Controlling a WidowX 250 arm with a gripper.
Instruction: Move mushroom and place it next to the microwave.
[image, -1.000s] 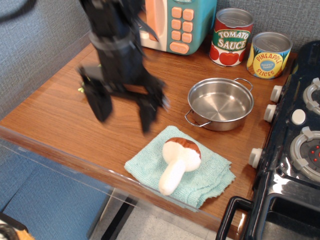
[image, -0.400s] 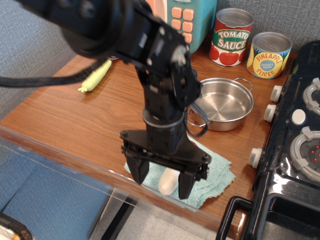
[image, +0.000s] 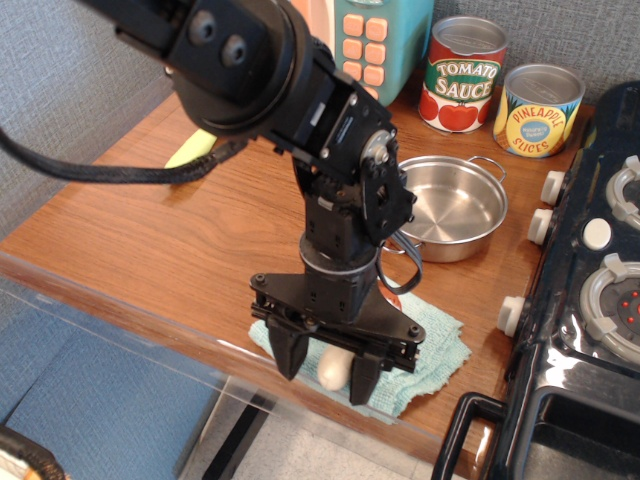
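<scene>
The mushroom (image: 333, 369) lies on a teal cloth (image: 441, 347) at the table's front edge. Only the end of its white stem shows; the arm hides the cap. My black gripper (image: 328, 368) points straight down over it, open, with one finger (image: 290, 357) left of the stem and the other right of it. The fingers stand apart from the stem. The microwave (image: 372, 42), teal with peach buttons, stands at the back of the table, partly hidden by the arm.
A steel pot (image: 447, 205) sits right of the arm. A tomato sauce can (image: 462, 73) and a pineapple can (image: 539, 109) stand at the back right. A black stove (image: 590, 300) fills the right side. A pale green spoon (image: 190, 150) lies at the left.
The arm has swung from the back left to above the mushroom and come down over it. The open fingers now straddle the stem. The mushroom has not moved.
</scene>
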